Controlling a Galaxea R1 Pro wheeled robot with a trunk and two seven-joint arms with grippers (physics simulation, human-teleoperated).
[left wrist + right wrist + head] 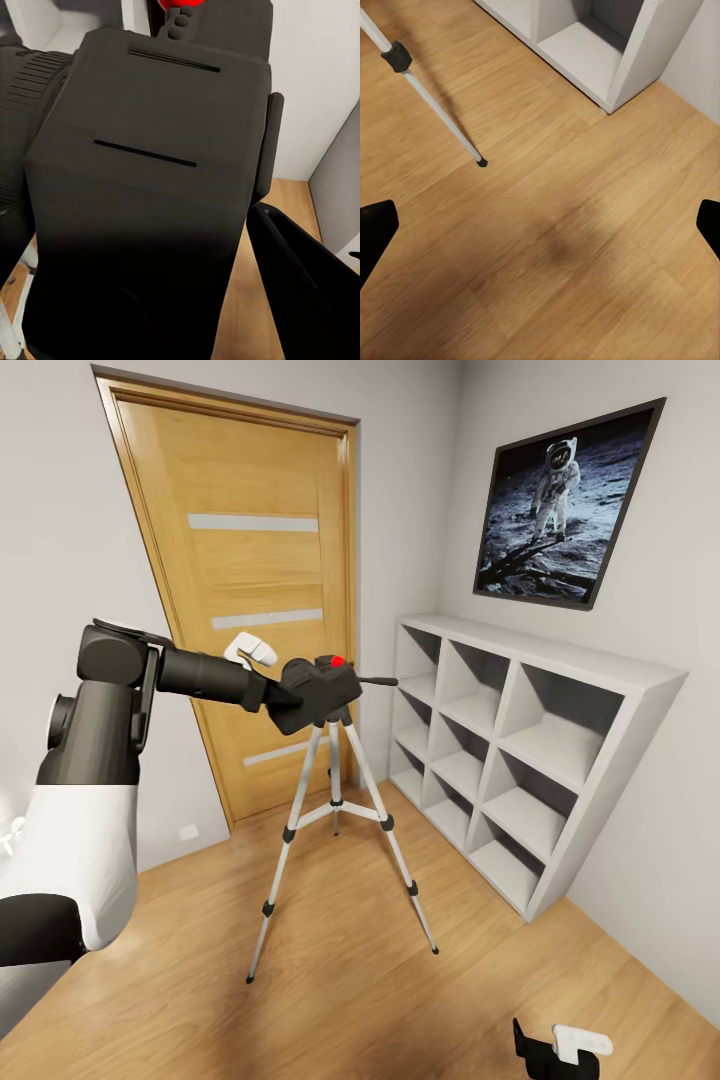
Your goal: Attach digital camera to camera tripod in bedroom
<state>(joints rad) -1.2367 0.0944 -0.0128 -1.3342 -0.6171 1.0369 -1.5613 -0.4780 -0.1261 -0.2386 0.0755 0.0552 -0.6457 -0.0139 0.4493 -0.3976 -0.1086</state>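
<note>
Left end effector [290, 700] clenched on the digital camera [325, 690] in front of the camera tripod's head — right end effector [540, 225] released, low over the floor [547, 247].

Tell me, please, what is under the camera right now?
The wood floor is under the camera; the tripod stands behind it, its head hidden by the camera, three legs spread. The camera and left gripper cover the mounting plate.

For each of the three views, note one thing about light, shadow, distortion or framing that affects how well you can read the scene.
Head view: wide-angle lens tilts the door and shelving; lighting even. Left wrist view: the digital camera sits very close, its lower body fading into shadow. Right wrist view: a soft dark shadow patch on the floor; a tripod leg casts a faint shadow.
</note>
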